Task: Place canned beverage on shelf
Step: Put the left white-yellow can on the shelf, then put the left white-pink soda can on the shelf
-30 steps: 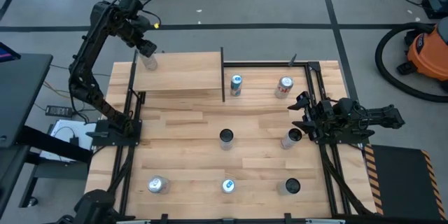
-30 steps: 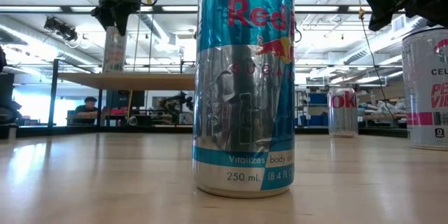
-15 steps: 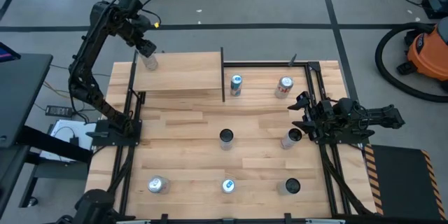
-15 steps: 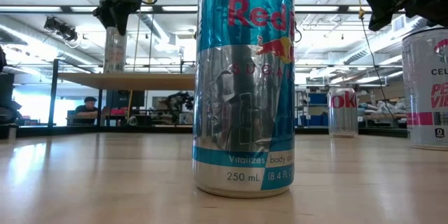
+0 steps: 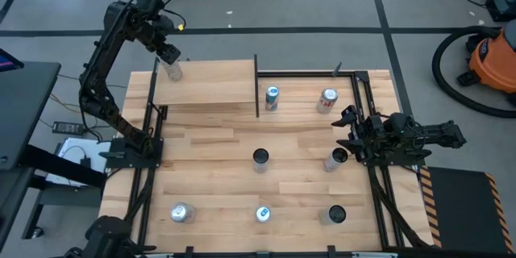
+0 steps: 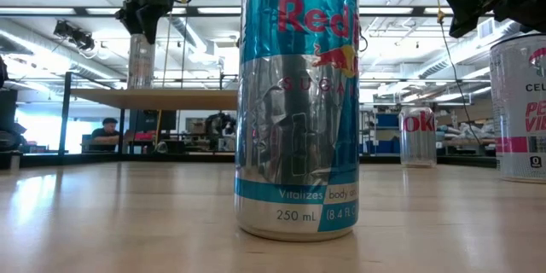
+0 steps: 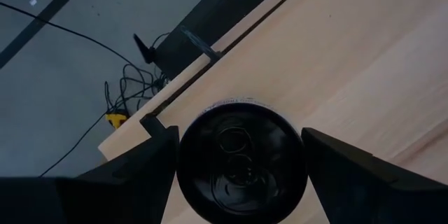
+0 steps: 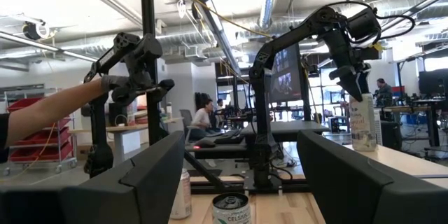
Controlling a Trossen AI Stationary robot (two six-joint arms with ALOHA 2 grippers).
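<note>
A slim pale can (image 5: 172, 70) stands on the raised pale-wood shelf (image 5: 211, 85) near its far left corner. My left gripper (image 5: 168, 55) is above the can and shut on its top. The low view shows the can (image 6: 139, 60) under the gripper (image 6: 141, 24), and the left wrist view looks down on its dark lid (image 7: 241, 161). My right gripper (image 5: 347, 127) waits at the table's right edge, open and holding nothing. My left gripper pinches the can's upper end between its two fingers, one finger (image 7: 140, 175) on each side of the rim (image 7: 183, 162). The fingers come from above, pointing steeply down. The can is upright, with its base (image 6: 139, 84) on the shelf.
Several other cans stand on the tabletop: a blue one (image 5: 272, 97) and a red-and-white one (image 5: 327, 100) just right of the shelf, others nearer. A Red Bull can (image 6: 299, 102) fills the low view. Black frame rods (image 5: 257, 85) edge the shelf.
</note>
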